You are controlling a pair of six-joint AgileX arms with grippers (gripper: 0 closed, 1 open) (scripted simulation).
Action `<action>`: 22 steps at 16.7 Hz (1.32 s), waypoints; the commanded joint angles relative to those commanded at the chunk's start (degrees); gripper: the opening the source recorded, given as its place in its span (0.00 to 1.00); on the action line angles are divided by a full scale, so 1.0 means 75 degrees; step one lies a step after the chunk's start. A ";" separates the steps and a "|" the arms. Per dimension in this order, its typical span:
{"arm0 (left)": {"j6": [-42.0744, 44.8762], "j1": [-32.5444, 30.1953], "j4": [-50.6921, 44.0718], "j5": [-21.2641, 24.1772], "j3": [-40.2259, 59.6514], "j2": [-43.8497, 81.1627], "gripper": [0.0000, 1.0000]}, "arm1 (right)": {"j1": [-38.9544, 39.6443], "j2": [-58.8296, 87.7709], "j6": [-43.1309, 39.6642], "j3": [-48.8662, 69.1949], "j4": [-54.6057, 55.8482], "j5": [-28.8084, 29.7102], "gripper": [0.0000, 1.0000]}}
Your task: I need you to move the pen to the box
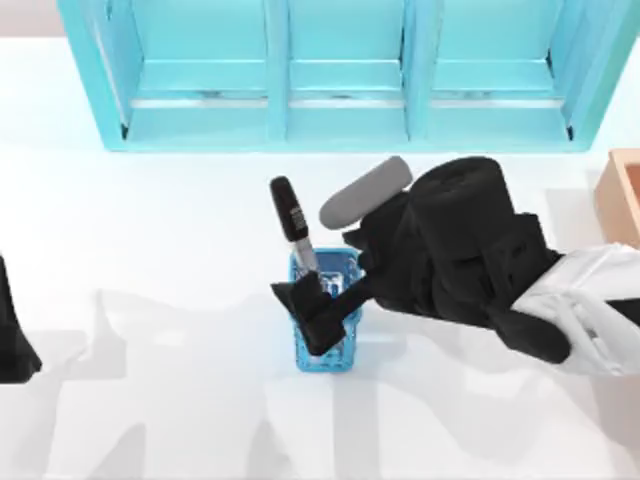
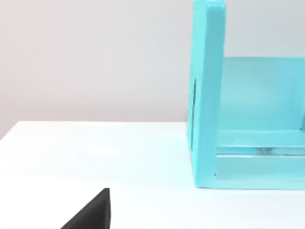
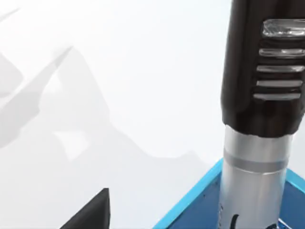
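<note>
The pen point(image 1: 290, 215) stands tilted in a small translucent blue cup point(image 1: 325, 352) at the table's middle, black cap uppermost. My right gripper point(image 1: 312, 312) is down at the cup's rim beside the pen's grey barrel, open and holding nothing. The right wrist view has the pen point(image 3: 259, 71) close up beside the cup's blue rim point(image 3: 190, 210), and one dark fingertip point(image 3: 93, 212) stands well apart from it. The tan box point(image 1: 622, 195) is cut off by the right edge of the table view. My left gripper point(image 1: 12, 345) rests parked at the left edge, open.
A large cyan shelf unit point(image 1: 340, 70) runs along the back of the table, and its side wall point(image 2: 209, 95) appears in the left wrist view. White tabletop lies between the cup and the box, partly covered by my right arm point(image 1: 470, 250).
</note>
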 joint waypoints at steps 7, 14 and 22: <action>0.0000 0.0000 0.0000 0.0000 0.0000 0.0000 1.00 | 0.0138 0.1165 0.0084 0.0654 0.0550 0.0131 1.00; 0.0000 0.0000 0.0000 0.0000 0.0000 0.0000 1.00 | 0.0138 0.1165 0.0084 0.0654 0.0550 0.0131 0.62; 0.0000 0.0000 0.0000 0.0000 0.0000 0.0000 1.00 | 0.0138 0.1165 0.0084 0.0654 0.0550 0.0131 0.02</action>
